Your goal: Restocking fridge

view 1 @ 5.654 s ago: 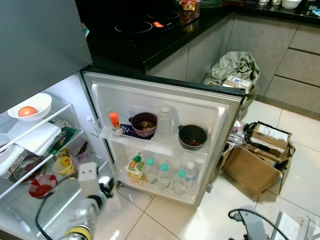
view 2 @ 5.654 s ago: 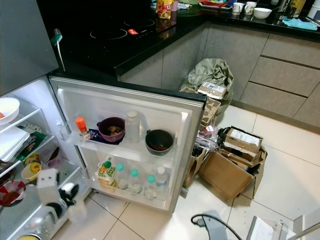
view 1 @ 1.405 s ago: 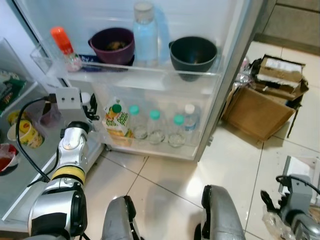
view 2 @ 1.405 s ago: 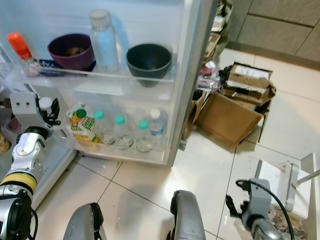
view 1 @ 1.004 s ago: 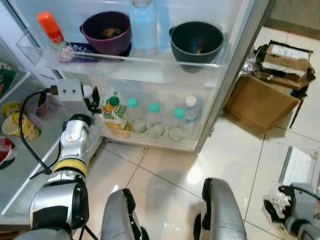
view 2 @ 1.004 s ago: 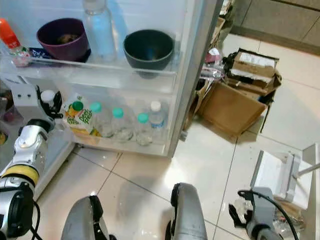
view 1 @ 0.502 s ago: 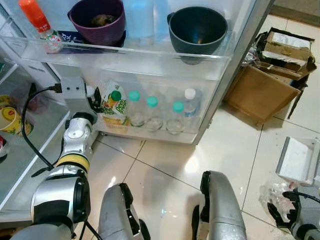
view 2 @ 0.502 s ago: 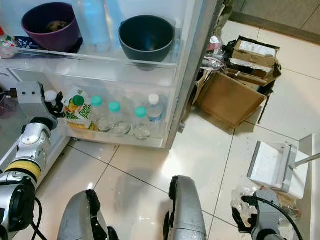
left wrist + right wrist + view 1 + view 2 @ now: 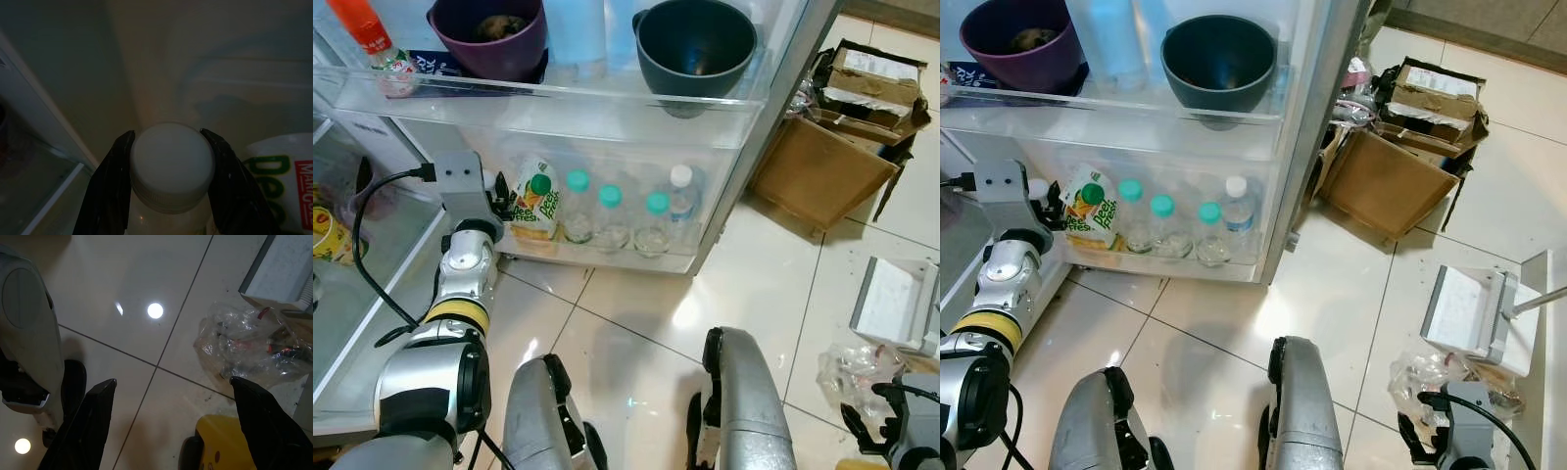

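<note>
Since half a second ago, left gripper [image 9: 171, 171] has edged nearer the door's lower shelf [image 9: 607, 257], pinching a white-capped bottle [image 9: 171, 164] beside the juice carton [image 9: 534, 201]. Placement pending; four bottles already shelved. Right gripper [image 9: 171, 411] hangs spread above the floor.

Open cardboard boxes [image 9: 1400, 157] sit beside a crumpled plastic bag [image 9: 244, 345] and white dustpan [image 9: 1469, 313] on tiled floor [image 9: 1332, 284]

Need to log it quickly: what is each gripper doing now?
Left gripper: closed on white-capped bottle, beside the juice carton.
Right gripper: open, empty, above floor.
</note>
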`<state>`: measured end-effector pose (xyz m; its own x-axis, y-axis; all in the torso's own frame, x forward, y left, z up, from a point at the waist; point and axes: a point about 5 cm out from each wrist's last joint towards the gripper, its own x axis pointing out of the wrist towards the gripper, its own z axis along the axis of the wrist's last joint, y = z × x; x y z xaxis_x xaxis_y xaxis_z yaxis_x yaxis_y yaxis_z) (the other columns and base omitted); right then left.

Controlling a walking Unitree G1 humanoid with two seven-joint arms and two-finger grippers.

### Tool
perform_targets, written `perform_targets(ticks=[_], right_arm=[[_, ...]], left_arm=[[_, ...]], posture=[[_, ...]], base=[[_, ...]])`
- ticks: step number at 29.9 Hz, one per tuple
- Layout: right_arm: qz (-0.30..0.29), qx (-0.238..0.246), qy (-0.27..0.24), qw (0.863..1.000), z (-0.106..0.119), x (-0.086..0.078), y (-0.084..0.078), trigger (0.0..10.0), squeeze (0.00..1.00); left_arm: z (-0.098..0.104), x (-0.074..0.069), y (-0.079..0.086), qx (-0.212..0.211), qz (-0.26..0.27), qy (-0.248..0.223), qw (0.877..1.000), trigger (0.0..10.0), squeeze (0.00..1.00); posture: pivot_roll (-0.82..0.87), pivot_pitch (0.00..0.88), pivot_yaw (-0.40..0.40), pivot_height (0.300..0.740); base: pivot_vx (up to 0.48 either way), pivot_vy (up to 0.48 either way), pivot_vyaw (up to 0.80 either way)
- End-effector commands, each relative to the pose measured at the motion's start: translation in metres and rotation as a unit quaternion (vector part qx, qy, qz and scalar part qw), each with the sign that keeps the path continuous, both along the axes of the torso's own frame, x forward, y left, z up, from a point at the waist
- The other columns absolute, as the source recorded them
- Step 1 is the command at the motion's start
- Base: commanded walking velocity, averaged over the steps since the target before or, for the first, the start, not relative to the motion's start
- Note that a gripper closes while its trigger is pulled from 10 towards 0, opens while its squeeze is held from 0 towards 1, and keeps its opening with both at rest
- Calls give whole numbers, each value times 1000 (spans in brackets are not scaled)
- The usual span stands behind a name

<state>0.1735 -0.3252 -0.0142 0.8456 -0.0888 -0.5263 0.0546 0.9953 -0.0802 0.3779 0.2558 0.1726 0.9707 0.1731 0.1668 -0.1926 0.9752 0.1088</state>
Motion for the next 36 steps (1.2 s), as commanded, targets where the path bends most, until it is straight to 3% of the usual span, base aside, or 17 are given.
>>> perform_targets(ticks=[1, 10, 17, 18, 19, 32, 33, 34, 35, 36], right_arm=[[-6, 4, 25, 1000, -7, -15, -2, 10000, 0], [-4, 3, 25, 1000, -5, -15, -3, 10000, 0], [1, 1, 23, 1000, -3, -14, -3, 10000, 0], [2, 1, 23, 1000, -3, -14, -3, 10000, 0], [3, -1, 22, 1000, -2, -13, -3, 10000, 0], [2, -2, 15, 1000, 3, 2, -3, 10000, 0], [2, -2, 12, 1000, 4, 6, -2, 10000, 0], [2, -2, 12, 1000, 4, 6, -2, 10000, 0], [0, 1, 6, 1000, 5, 15, 0, 10000, 0], [0, 1, 6, 1000, 5, 15, 0, 10000, 0]], left_arm=[[-18, -8, 13, 17, 22, 46, 999, 10000, 0], [-19, -13, 26, 17, 48, 50, 997, 10000, 0], [-32, -19, 28, -17, 51, 66, 996, 10000, 0], [-33, -19, 28, -22, 51, 68, 996, 10000, 325], [-37, -19, 27, -37, 49, 72, 996, 10000, 1000], [-31, -18, 29, -63, 56, 50, 995, 10000, 1000], [-25, -16, 28, -64, 47, 36, 996, 10000, 514], [-25, -16, 28, -64, 47, 36, 996, 10000, 514], [-14, -13, 25, -54, 27, 10, 998, 10000, 0], [-14, -13, 25, -54, 27, 10, 998, 10000, 0]], posture=[[-144, 430, -35, 421], [-149, 435, -40, 421], [-155, 440, -45, 421], [-158, 440, -48, 421], [-158, 440, -48, 421], [-140, 386, -46, 421], [-135, 373, -44, 421], [-135, 373, -44, 421], [-125, 349, -41, 421], [-125, 349, -41, 421]], base=[[0, 0, 0], [0, 0, 0], [0, 0, 0], [0, 0, 0], [0, 0, 0], [0, 0, 0], [0, 0, 0], [0, 0, 0], [0, 0, 0], [0, 0, 0]])
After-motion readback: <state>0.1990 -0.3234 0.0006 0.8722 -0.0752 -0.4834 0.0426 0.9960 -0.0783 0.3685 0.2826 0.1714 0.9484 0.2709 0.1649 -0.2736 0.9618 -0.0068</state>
